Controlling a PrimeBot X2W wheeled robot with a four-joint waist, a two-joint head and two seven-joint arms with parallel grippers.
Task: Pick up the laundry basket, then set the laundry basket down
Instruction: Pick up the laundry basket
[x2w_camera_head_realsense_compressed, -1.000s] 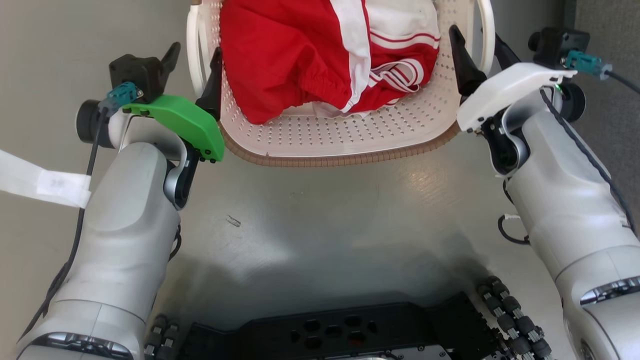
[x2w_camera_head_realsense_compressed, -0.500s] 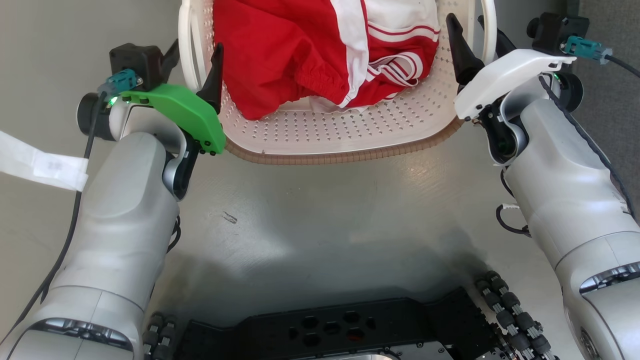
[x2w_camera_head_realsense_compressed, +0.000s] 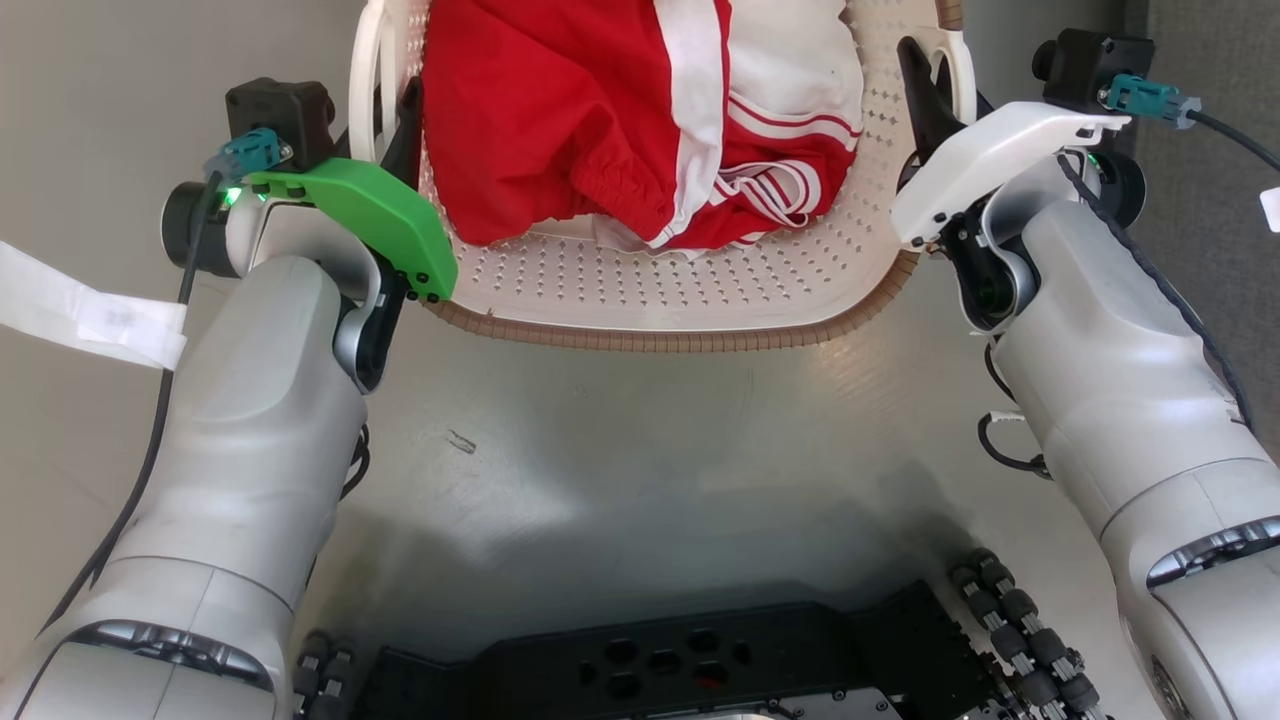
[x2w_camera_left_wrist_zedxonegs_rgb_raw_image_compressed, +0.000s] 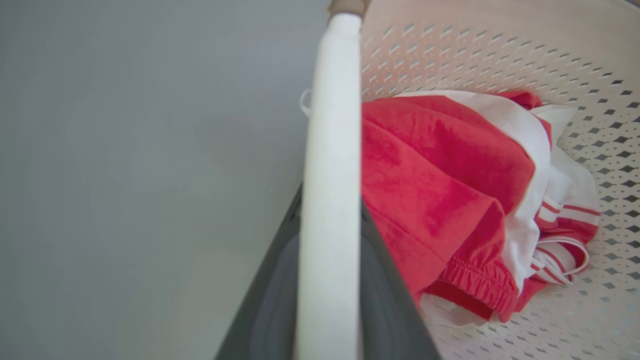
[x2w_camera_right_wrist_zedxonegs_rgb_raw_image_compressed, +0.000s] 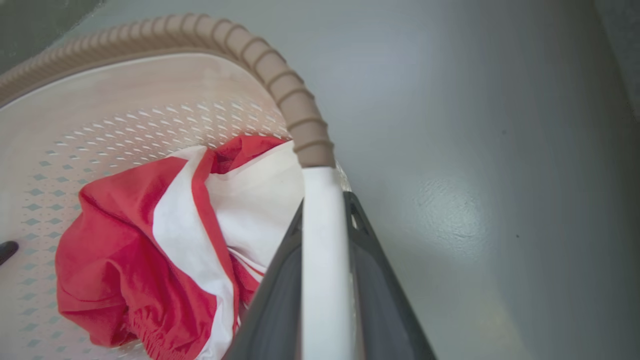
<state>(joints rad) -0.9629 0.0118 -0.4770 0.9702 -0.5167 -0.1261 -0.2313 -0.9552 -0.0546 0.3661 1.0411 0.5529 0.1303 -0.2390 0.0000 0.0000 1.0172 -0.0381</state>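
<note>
1. The laundry basket (x2w_camera_head_realsense_compressed: 640, 338), holding red-and-white clothing (x2w_camera_head_realsense_compressed: 560, 120), is sitting between both arms over the grey floor (x2w_camera_head_realsense_compressed: 620, 480); I cannot tell whether it is touching the floor.
2. The left tool (x2w_camera_head_realsense_compressed: 390, 110) is clamping the left handle (x2w_camera_left_wrist_zedxonegs_rgb_raw_image_compressed: 330, 200); its fingers were spread wider a second ago.
3. The right tool (x2w_camera_head_realsense_compressed: 945, 85) is likewise gripping the right handle (x2w_camera_right_wrist_zedxonegs_rgb_raw_image_compressed: 325, 260).
4. The basket's near rim is showing lower in the head view than before, while the floor scuff (x2w_camera_head_realsense_compressed: 462, 441) is staying put.

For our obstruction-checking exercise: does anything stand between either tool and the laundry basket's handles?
Nothing visible does. The left tool is closed on the left handle of the laundry basket, with a finger on each side. The right tool holds the right handle likewise. The red-and-white clothing lies inside, clear of both.
</note>
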